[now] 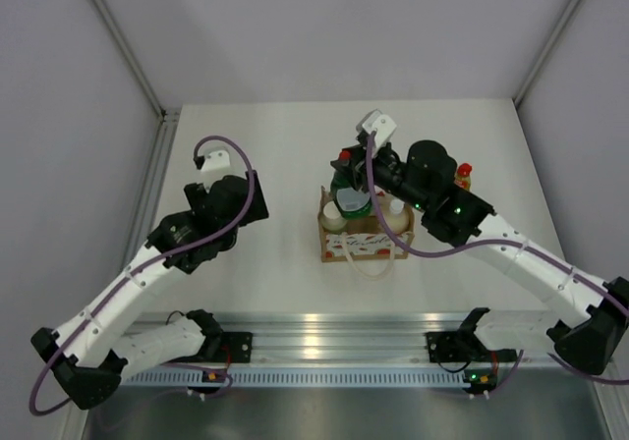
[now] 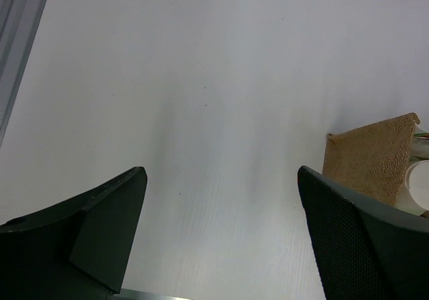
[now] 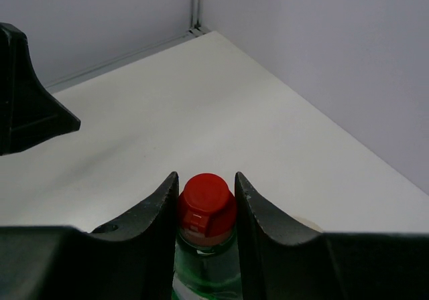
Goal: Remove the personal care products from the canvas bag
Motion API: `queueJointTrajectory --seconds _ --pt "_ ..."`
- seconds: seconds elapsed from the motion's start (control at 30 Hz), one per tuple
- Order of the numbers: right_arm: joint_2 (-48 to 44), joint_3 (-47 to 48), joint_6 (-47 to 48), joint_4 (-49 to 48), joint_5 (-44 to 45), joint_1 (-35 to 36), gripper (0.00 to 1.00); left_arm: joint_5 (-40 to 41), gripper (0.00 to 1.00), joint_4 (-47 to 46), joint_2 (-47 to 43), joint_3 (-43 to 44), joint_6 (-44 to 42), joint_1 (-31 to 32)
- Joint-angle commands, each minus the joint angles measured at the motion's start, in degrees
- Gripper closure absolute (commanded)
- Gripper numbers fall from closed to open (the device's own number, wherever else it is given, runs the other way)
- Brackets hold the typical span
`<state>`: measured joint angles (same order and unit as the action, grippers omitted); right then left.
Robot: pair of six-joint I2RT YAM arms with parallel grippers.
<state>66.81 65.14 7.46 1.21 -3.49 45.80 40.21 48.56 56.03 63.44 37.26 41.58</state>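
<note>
right hand (image 3: 206,183) clamped on green bottle (image 3: 204,273) at its red cap (image 3: 206,203), over bag's (image 1: 366,246) far edge | left hand (image 2: 221,174) wide open, empty, over tabletop (image 2: 201,79) beside bag

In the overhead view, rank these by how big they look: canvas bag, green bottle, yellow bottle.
1. canvas bag
2. green bottle, partly covered by the right claw
3. yellow bottle, partly hidden behind the right arm

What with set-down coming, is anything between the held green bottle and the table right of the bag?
Only the yellow bottle standing there, right of the canvas bag; nothing else visibly blocks the right hand's dark green bottle.
</note>
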Motion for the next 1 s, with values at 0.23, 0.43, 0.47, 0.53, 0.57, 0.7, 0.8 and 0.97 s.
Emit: queueJointTrajectory --seconds 0.23,0.43,0.47,0.53,0.57,0.7,0.8,0.97 --pt "7.1 12.1 1.0 -9.5 1.6 5.9 1.0 5.0 0.02 2.6 -9.5 4.2 -9.3 -0.3" --pt "12.5 13.0 -1.3 -17.4 2.5 7.5 1.0 12.3 0.02 2.2 -15.9 -2.6 -3.7 -0.3" --pt "13.4 13.2 -1.4 -18.3 2.4 7.8 1.0 13.6 0.02 2.2 -16.0 -3.3 -3.0 -0.3" --pt "16.3 14.6 -1.6 -19.9 2.3 8.3 1.0 14.9 0.02 2.3 -16.0 -4.3 -3.2 -0.3" --pt "17.3 15.2 -1.7 -20.2 2.4 8.5 1.0 14.9 0.02 2.3 -15.9 -4.6 -3.4 -0.3" --pt "22.1 17.5 -1.4 -22.3 3.1 9.0 1.0 13.7 0.02 2.2 -14.6 -4.9 -3.0 -0.3" --pt "26.2 21.1 -1.3 -22.7 3.1 9.1 1.0 13.8 0.02 2.2 -13.6 -5.2 -3.3 -0.3" --pt "29.6 24.8 -0.6 -22.7 2.6 10.0 1.0 13.2 0.02 2.2 -13.8 -5.3 -3.0 -0.3"
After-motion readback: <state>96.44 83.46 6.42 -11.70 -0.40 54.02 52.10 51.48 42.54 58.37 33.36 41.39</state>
